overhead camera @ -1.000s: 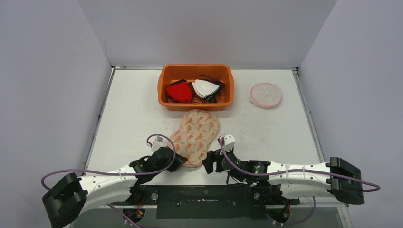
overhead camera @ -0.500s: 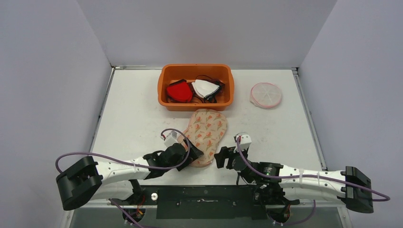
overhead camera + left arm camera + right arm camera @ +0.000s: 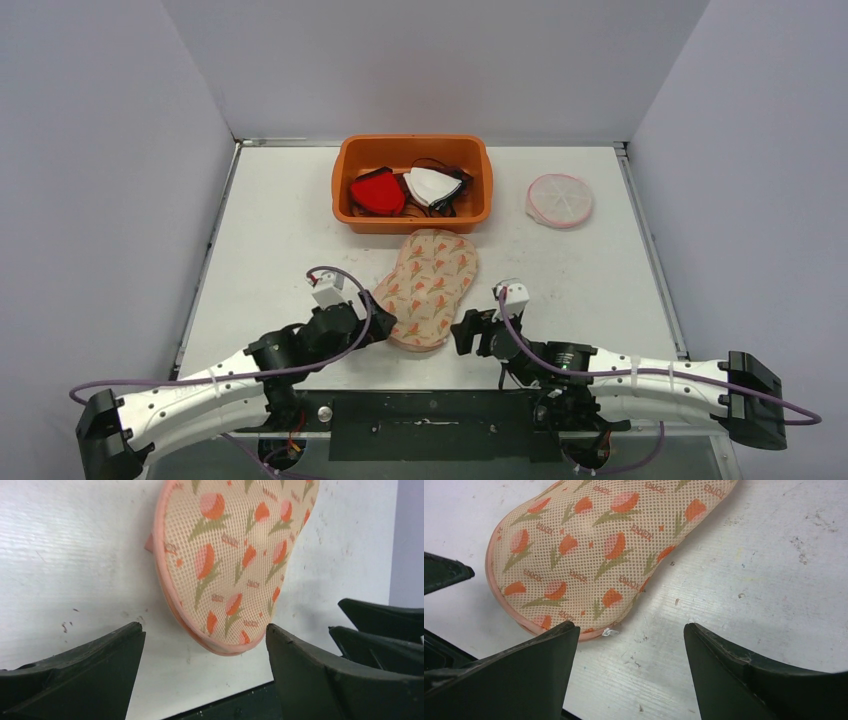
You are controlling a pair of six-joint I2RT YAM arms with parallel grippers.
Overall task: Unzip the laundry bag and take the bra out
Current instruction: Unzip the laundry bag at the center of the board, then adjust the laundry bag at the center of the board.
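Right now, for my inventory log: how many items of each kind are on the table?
Floral mesh laundry bag: 1
Round pink-rimmed mesh pouch: 1
Orange bin: 1
Red garment, in bin: 1
White garment, in bin: 1
Total: 5

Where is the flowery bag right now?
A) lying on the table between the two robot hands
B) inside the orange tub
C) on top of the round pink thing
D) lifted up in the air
A: the flowery bag lies flat on the table in front of the orange tub, with the open left fingers and right fingers either side of its near end.
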